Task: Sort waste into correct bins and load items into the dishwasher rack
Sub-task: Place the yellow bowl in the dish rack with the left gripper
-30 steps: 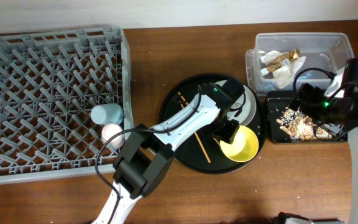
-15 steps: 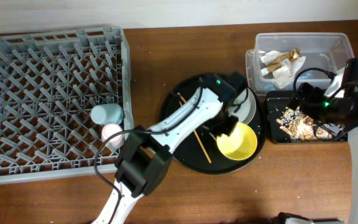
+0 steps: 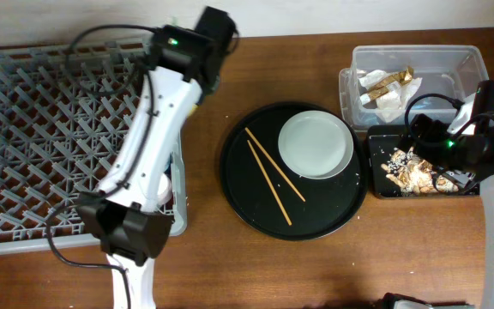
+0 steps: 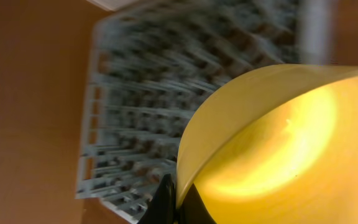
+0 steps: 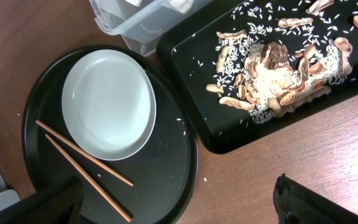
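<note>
My left gripper (image 4: pixel 178 198) is shut on the rim of the yellow bowl (image 4: pixel 278 149), which fills the right of the left wrist view. The blurred grey dishwasher rack (image 4: pixel 148 106) lies behind it. Overhead, the left gripper (image 3: pixel 213 26) hangs over the far right corner of the rack (image 3: pixel 58 137), and only a sliver of the bowl shows there. The pale plate (image 3: pixel 316 144) and two chopsticks (image 3: pixel 273 176) lie on the round black tray (image 3: pixel 256 206). My right gripper (image 5: pixel 179 208) stands open above the table beside the shallow black tray (image 5: pixel 191 74) of food scraps (image 5: pixel 272 68).
The clear tub (image 3: pixel 418 60) at the back right holds the brown-gold wrapper (image 3: pixel 390 80) and white napkin (image 3: pixel 388 103). The shallow black tray (image 3: pixel 376 184) sits just in front of it. My left arm (image 3: pixel 144 154) crosses the rack's right side and covers the cups there.
My left gripper shut on the yellow bowl, lifted it off the round tray and swung it left and back over the rack's far right corner. The right arm has not moved.
</note>
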`<state>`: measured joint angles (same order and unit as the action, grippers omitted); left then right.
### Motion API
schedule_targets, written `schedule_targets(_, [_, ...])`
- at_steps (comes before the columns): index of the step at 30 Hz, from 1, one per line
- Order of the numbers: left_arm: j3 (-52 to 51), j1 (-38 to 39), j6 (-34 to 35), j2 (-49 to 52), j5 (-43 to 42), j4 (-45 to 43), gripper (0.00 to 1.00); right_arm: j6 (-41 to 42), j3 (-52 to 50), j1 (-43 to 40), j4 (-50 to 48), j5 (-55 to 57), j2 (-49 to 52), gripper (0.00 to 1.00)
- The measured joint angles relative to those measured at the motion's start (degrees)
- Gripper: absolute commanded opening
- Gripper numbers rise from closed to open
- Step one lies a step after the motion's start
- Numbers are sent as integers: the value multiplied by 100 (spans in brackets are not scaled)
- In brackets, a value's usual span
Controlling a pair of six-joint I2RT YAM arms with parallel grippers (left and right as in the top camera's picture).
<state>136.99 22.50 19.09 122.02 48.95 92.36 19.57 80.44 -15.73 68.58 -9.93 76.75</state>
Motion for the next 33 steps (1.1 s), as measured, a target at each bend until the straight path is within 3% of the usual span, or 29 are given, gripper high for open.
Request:
schedule_targets(6, [-450,-824,476,2,1202,-905,1,0,0,0,4,0,0,98])
schedule_targets(14, [-2031,-914,562,2,2389,-2234,1,2,0,0,4,0,0,98])
schedule_targets(24, [-3268,-837,562,2,2323,-3143,1,0,0,0,2,0,0,99])
schedule_targets(33, [-3375,-667,564,2,1945,-3195,1,0,0,0,2,0,0,98])
